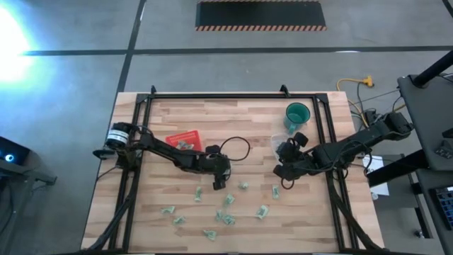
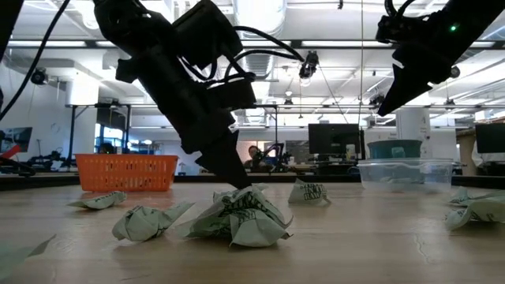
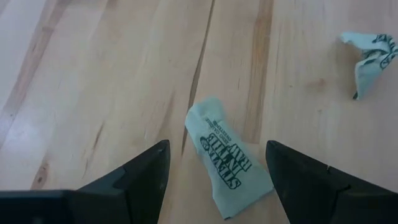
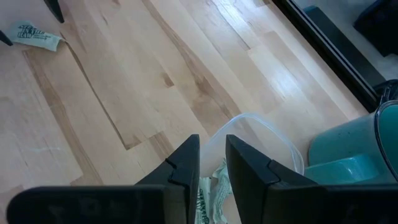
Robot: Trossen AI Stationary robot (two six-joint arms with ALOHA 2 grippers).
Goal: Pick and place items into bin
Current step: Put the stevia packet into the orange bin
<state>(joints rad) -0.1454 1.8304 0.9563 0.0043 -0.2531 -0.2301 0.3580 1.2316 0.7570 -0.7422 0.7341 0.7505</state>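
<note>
Several pale green-and-white crumpled wrappers (image 1: 228, 200) lie scattered on the near half of the wooden table. A few more rest in the red basket (image 1: 185, 139). My left gripper (image 1: 218, 183) is open and low over the table. Its fingers stand on either side of one flat printed wrapper (image 3: 231, 163) without visibly touching it. My right gripper (image 1: 285, 157) hangs high above the table (image 2: 388, 106), by the clear plastic bin (image 4: 255, 134), nearly shut and empty. My right gripper holds nothing between its two fingers, which come from above, slanting toward the far-left. The wrappers seen between the fingers lie in the clear bin below (image 4: 273, 140). The fingers hide part of them.
A teal cup (image 1: 297, 113) stands beyond the clear bin (image 1: 280, 142). A black cable loop (image 1: 237, 149) lies mid-table near the left arm. A black frame rail (image 1: 233, 96) borders the far and side edges. In the low view, wrappers (image 2: 241, 217) sit close to the left gripper.
</note>
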